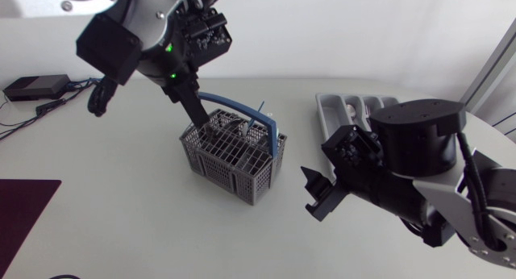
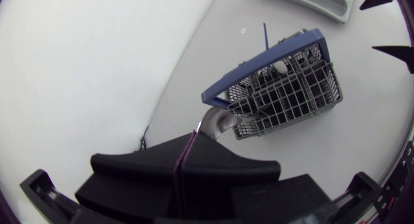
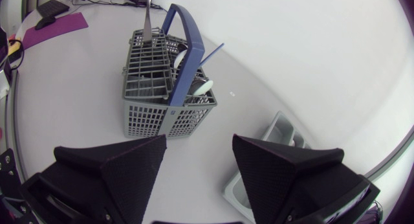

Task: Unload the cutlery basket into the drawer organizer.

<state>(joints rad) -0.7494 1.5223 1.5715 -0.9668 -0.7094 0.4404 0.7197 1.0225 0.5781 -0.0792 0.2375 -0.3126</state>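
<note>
light: bright, diffuse | shadows: soft, faint beside basket [image 1: 234, 154] | table [image 1: 121, 222]: evenly lit white

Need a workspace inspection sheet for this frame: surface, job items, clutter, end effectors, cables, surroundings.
Surface: white table, no spills seen.
Job's things: grey cutlery basket with a blue handle, upright mid-table, cutlery inside; drawer organizer at the far right, partly hidden by the right arm.
Clutter: dark mat at the left edge; black box at the far left.
End effectors: left end effector shut on a metal utensil standing in the basket; right end effector open, beside the basket, holding nothing.
Cables: cables by the black box, away from both arms.
Surroundings: white wall behind the table.
</note>
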